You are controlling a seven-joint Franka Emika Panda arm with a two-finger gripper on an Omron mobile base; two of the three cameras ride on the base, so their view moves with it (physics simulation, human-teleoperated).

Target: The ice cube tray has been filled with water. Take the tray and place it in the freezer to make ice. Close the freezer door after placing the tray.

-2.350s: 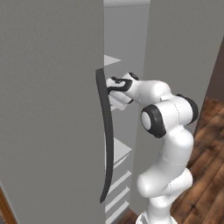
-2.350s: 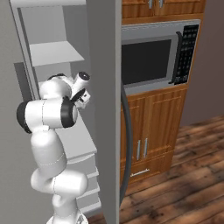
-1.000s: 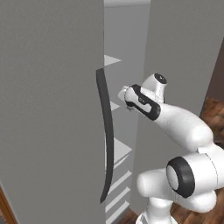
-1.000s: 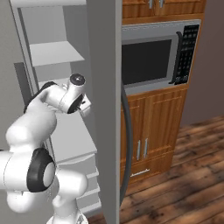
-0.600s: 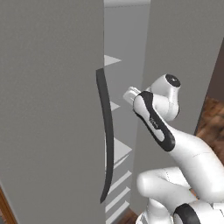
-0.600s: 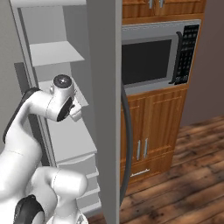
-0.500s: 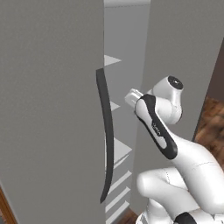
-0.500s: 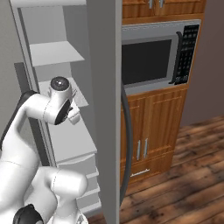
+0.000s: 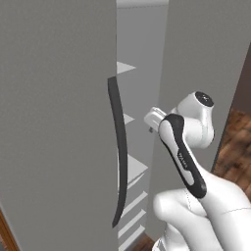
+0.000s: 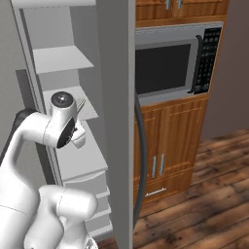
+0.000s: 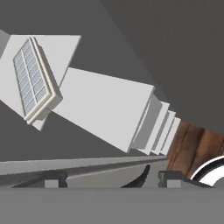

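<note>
Your arm has swung back out of the freezer [image 10: 68, 146] since a second ago, and the gripper [image 11: 111, 178] is now standing open, grasping nothing. Beyond it, the ice cube tray [image 11: 31, 80] is lying on a white shelf [image 11: 105, 109] inside. The freezer door [image 9: 54, 122] is still hanging open.

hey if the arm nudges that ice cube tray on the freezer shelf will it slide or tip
Probably slide: the ice cube tray lies flat and low on a smooth white shelf. One end seems to overhang the shelf's edge, so an outward push might tip it and spill its filled cells.
</note>
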